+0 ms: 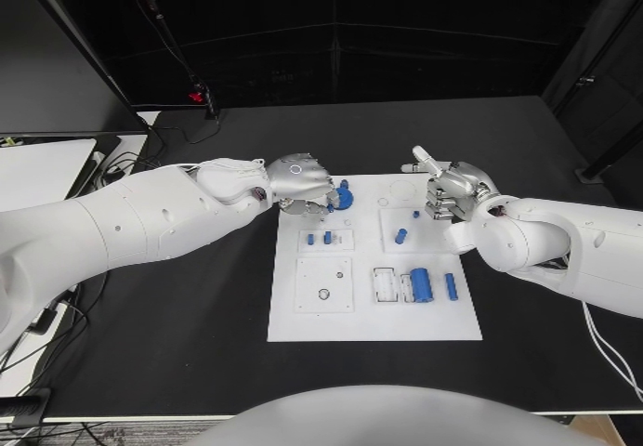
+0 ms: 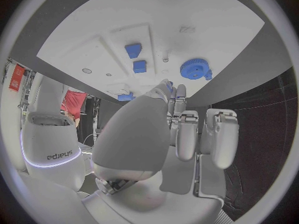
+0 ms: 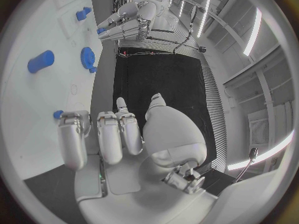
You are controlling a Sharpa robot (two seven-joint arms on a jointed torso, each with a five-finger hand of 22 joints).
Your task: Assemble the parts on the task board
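Nearest the robot on the task board [image 1: 302, 321], the near-right quarter holds a large blue cylinder [image 1: 421, 284] lying flat, its long axis running from 6 to 12 o'clock, away from the robot. Just beside it at 3 o'clock lies a thinner blue pin [image 1: 451, 286] on the same axis. At 9 o'clock from the cylinder sits an open white frame [image 1: 385, 284], and further that way a square plate with a small ring [image 1: 323, 295] on it.

Further out, mid-board, two short blue pegs [image 1: 319, 239] stand close together on the left, and a single blue peg [image 1: 400, 236] sits on the right, slightly tilted.

At the far edge, the blue gear [image 1: 343, 196] rests a little left of the middle, its flat face up, so it has no real long axis. The left hand [image 1: 297, 184] is just beside it at 9 o'clock, fingers curled in together over the board edge; whether they touch the gear I cannot tell, and a small blue piece is held at their tips. The right hand [image 1: 449, 186] hovers over the far-right corner, fingers partly spread and holding nothing, with a small blue piece [image 1: 417, 214] just below its fingertips.

By my reading the left hand is clearly nearer the gear, so that is its likely next pick.
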